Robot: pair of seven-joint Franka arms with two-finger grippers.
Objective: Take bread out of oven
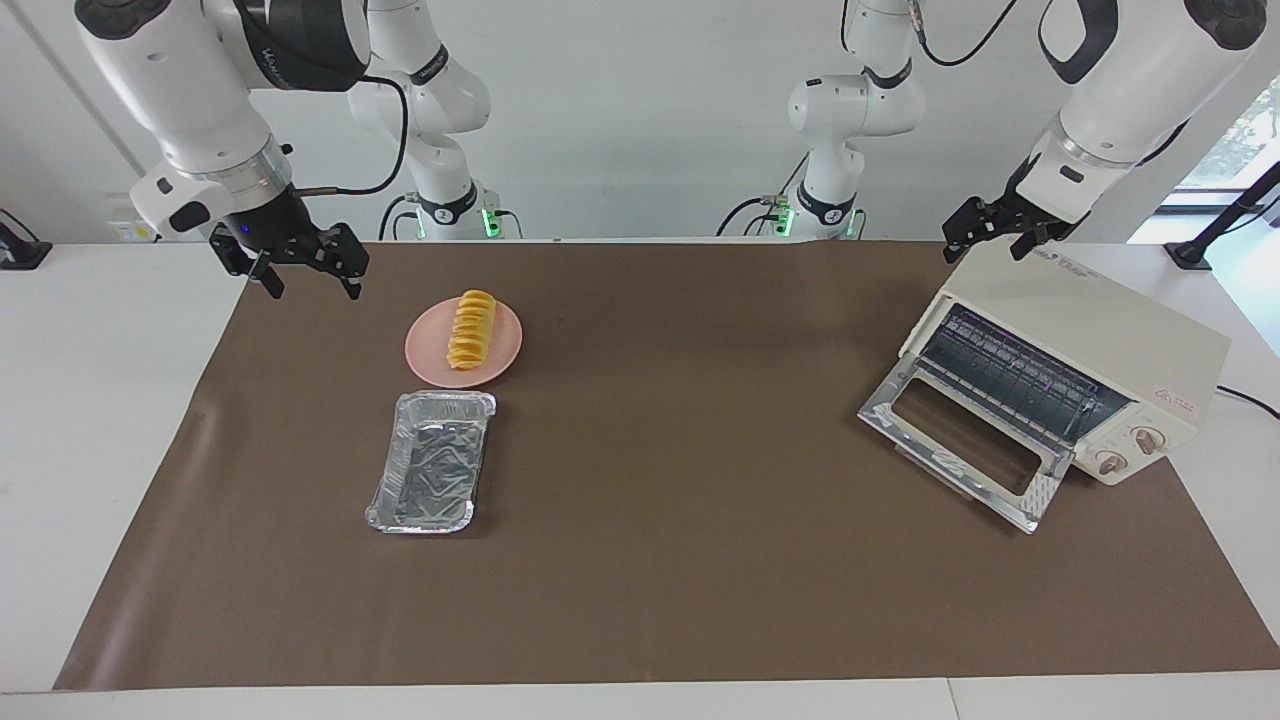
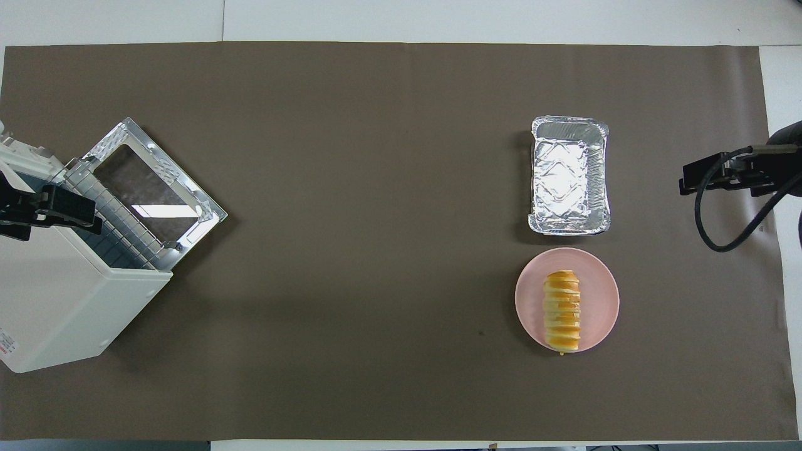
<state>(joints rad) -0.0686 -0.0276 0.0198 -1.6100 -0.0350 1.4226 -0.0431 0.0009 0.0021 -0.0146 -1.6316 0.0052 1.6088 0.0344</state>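
The bread (image 1: 472, 329) is shown lying lengthwise on a pink plate (image 1: 505, 352), outside the oven (image 1: 1090, 340), so the removal is judged essentially complete. The ridged, slice-like loaf is judged light, soft and easily crushed; a hold across its middle, with the jaws set square to its long axis and closed gently, is judged safest, since a grip at either end could part the segments. A foil tray (image 1: 432, 473) is seen just beside the plate, farther from the robots. The right gripper (image 1: 305, 272) is held in the air with its jaws spread wide and nothing between them; the plate and bread are well apart from its fingertips, toward the middle of the table. The oven is seen at the left arm's end of the table, its glass door (image 1: 962, 443) folded down and its wire rack (image 1: 1010, 380) bare. The left gripper (image 1: 993, 232) is poised just over the oven's top edge, jaws likewise wide and empty, with the open door below and forward of them
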